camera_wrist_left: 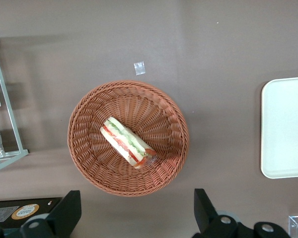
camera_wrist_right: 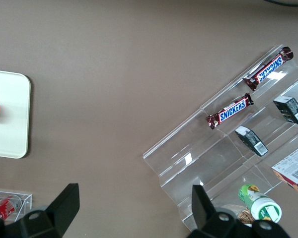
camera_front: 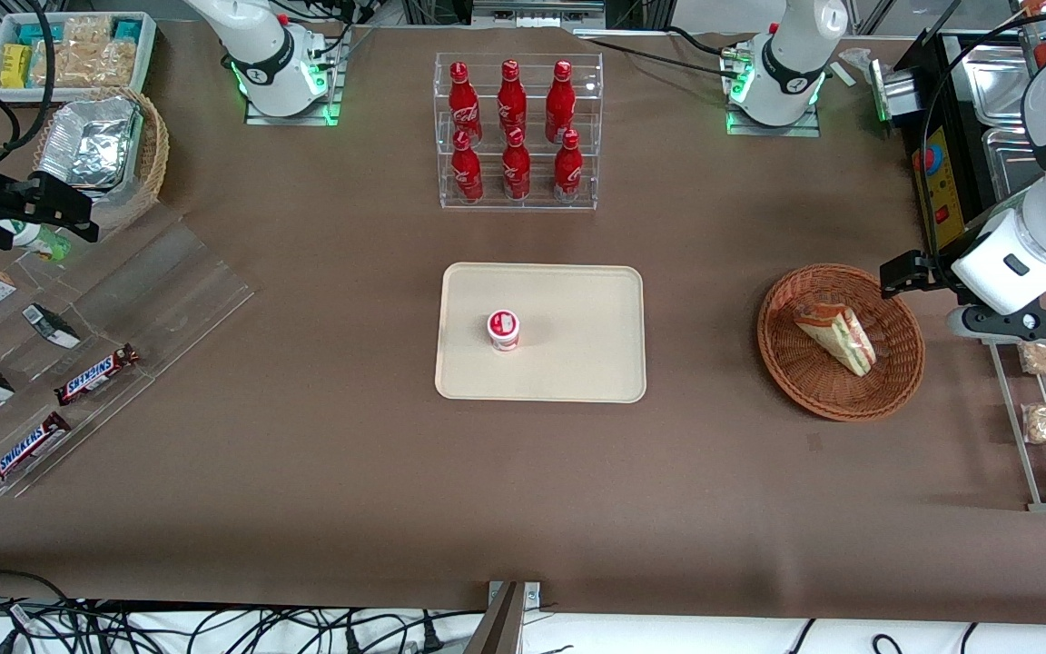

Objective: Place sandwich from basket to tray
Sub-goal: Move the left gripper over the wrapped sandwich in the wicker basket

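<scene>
**Hovering Over the Basket, Sandwich Untouched**

Lying in the round wicker basket (camera_wrist_left: 126, 139), toward the working arm's end of the desk, the wrapped sandwich (camera_wrist_left: 127, 143) rests apart from the gripper (camera_wrist_left: 134, 213). That gripper hangs above the basket's rim with its fingers (camera_wrist_left: 64, 210) spread wide and holding nothing. Near the desk's middle sits the cream tray (camera_front: 568, 363), carrying what looks like a small red-and-white lidded cup (camera_front: 503, 329).
</scene>
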You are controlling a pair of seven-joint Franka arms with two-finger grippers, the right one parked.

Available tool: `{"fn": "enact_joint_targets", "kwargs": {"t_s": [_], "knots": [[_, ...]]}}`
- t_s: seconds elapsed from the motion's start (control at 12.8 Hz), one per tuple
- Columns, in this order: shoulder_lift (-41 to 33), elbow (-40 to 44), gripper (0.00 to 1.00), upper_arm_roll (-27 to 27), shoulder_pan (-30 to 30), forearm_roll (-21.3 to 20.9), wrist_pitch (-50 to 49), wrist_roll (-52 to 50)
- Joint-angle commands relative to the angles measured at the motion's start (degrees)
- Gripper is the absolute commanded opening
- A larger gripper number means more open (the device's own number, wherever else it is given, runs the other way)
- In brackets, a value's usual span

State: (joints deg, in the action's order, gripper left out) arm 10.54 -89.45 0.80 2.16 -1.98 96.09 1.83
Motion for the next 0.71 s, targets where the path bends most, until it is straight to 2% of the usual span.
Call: {"fn": "enact_joint_targets", "kwargs": {"t_s": [0.0, 0.31, 0.47, 0.63], "knots": [[1.84, 2.44, 1.00, 0.08, -0.23, 0.93, -1.44, 0.81], [2.55, 1.74, 1.00, -0.09, -0.76, 0.40, -1.44, -0.59], [4.39, 0.69, 1.00, -0.09, -1.02, 0.31, -1.61, -9.08], [5.45, -1.34, 1.00, -0.27, -1.11, 0.14, 0.40, -11.31]]}}
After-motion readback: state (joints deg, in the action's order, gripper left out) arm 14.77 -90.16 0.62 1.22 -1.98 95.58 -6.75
